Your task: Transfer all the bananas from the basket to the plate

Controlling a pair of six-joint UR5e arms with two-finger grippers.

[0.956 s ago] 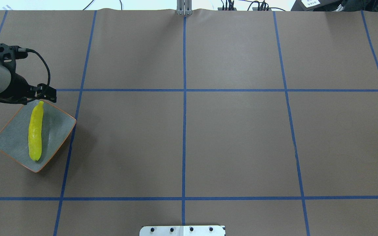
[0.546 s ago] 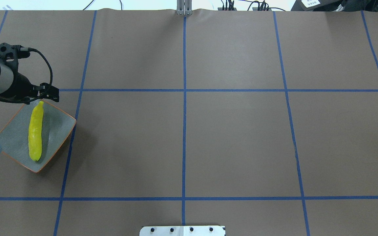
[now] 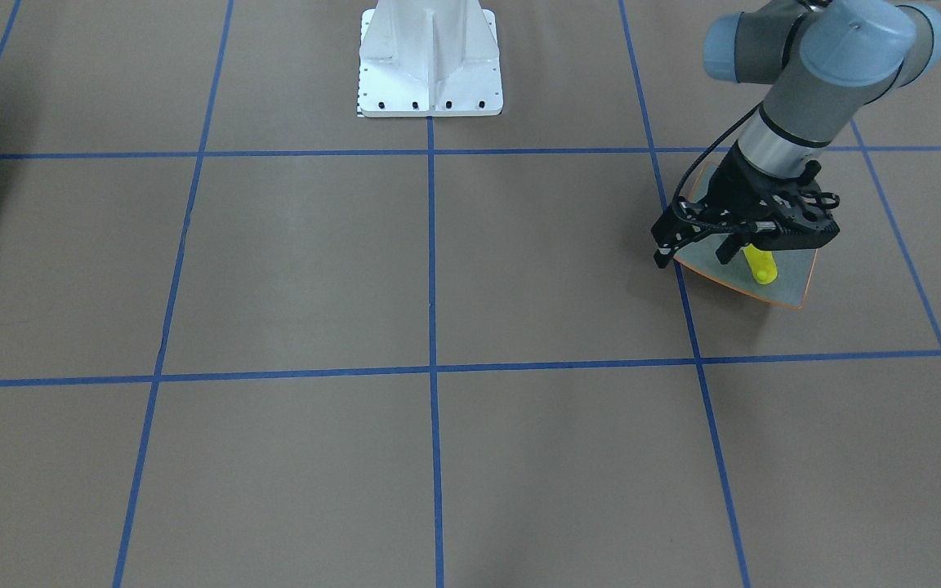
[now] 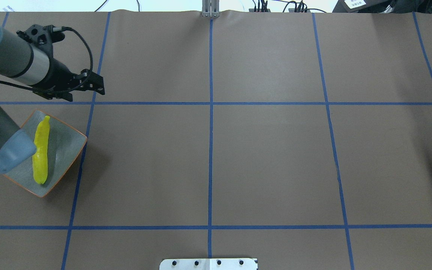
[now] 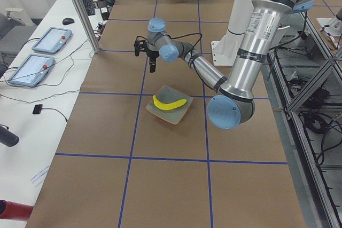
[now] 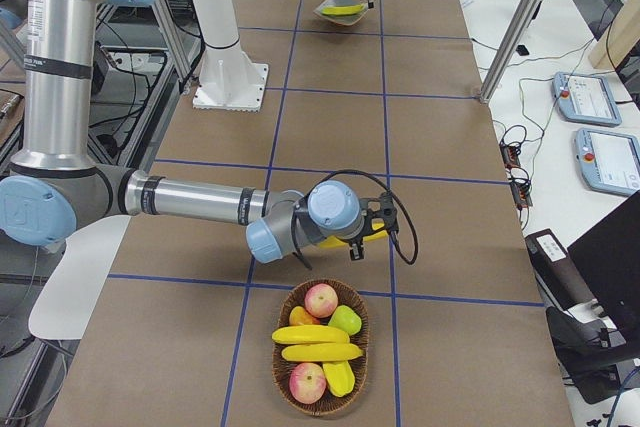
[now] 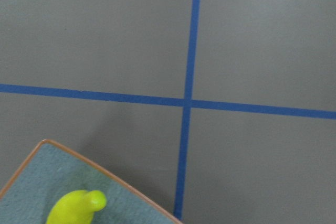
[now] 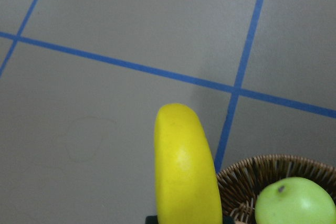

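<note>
Brown paper tabletop [image 4: 268, 157], blue tape grid [image 4: 210, 150]; left hand [image 3: 695, 255] apparently open, empty; right hand [image 6: 378, 227] grips banana [image 8: 184, 171].

banana [image 4: 40, 150] on plate [image 4: 65, 144]; left tool [image 4: 98, 84] beyond plate; basket [image 6: 363, 339] far right

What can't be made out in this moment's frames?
The right tool and its hold on the banana: fingers cut off below the right wrist view; overhead crops all but the banana's tip.
The plate, front view: mostly behind the left tool.
The basket, exterior right view: fruit overlaps, so the banana count is unsure.
</note>
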